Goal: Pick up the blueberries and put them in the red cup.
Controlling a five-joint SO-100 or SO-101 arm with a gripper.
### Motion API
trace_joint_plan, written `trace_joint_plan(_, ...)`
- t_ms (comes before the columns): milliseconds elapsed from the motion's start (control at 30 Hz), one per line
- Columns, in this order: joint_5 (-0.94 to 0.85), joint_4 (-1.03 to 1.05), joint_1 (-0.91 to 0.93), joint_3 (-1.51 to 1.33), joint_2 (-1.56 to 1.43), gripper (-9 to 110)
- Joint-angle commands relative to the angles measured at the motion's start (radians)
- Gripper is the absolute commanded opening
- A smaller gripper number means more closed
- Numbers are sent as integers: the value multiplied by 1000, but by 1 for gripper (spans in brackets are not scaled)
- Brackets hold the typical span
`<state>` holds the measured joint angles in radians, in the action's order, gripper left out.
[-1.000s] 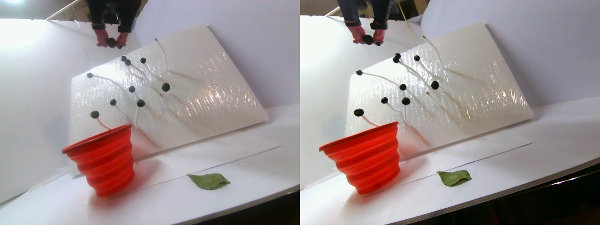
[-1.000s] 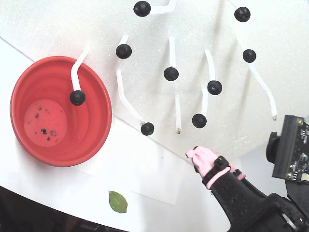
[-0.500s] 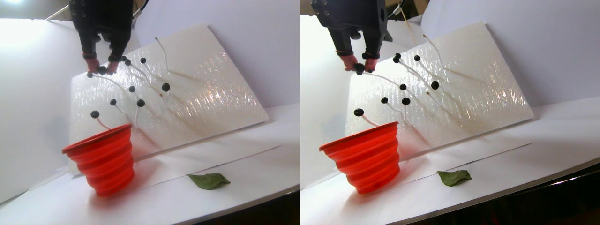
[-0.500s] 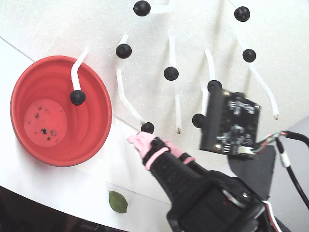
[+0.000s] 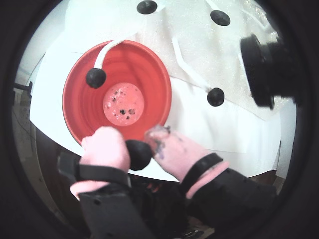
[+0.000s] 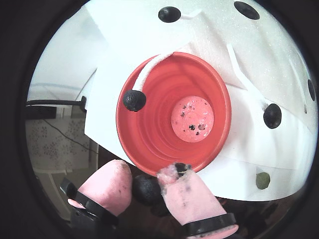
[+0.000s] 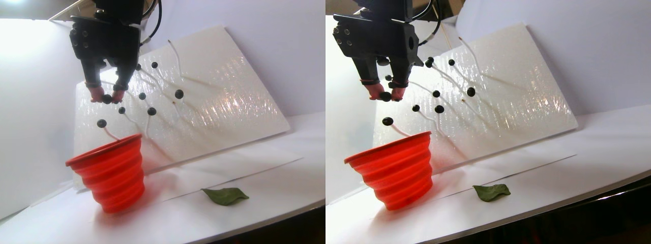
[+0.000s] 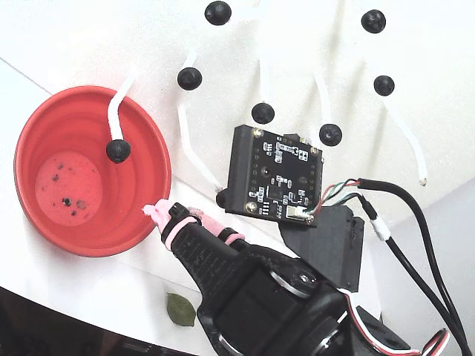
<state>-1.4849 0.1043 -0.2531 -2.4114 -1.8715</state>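
My gripper (image 5: 138,149) has pink-covered fingers and is shut on one dark blueberry (image 5: 138,155). It hangs well above the red cup (image 7: 114,173) in the stereo pair view. In both wrist views the held blueberry (image 6: 146,188) lies just outside the cup's near rim (image 6: 149,164). In the fixed view a pink fingertip (image 8: 157,213) meets the cup's right rim (image 8: 165,178), and the held berry is hidden. Another blueberry (image 8: 117,150) on a white stalk hangs over the cup's mouth. Several more blueberries (image 8: 263,113) sit on stalks on the board.
The tilted white foam board (image 7: 229,101) carrying the stalks leans behind the cup. A green leaf (image 7: 225,195) lies on the white table near its dark front edge. A black camera board (image 8: 278,174) with wires rides beside the gripper.
The gripper, holding the blueberry throughout, came down from the top of the board and moved left until it hangs over the cup's rim. The cup stayed in place.
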Motion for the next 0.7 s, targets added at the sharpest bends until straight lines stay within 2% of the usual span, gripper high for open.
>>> trace_joint_plan(0, 5, -35, -52, 94, 3, 10)
trace_joint_plan(433, 21, -120, -52, 133, 87, 10)
trace_joint_plan(667, 32, -160, -43, 126, 106, 20)
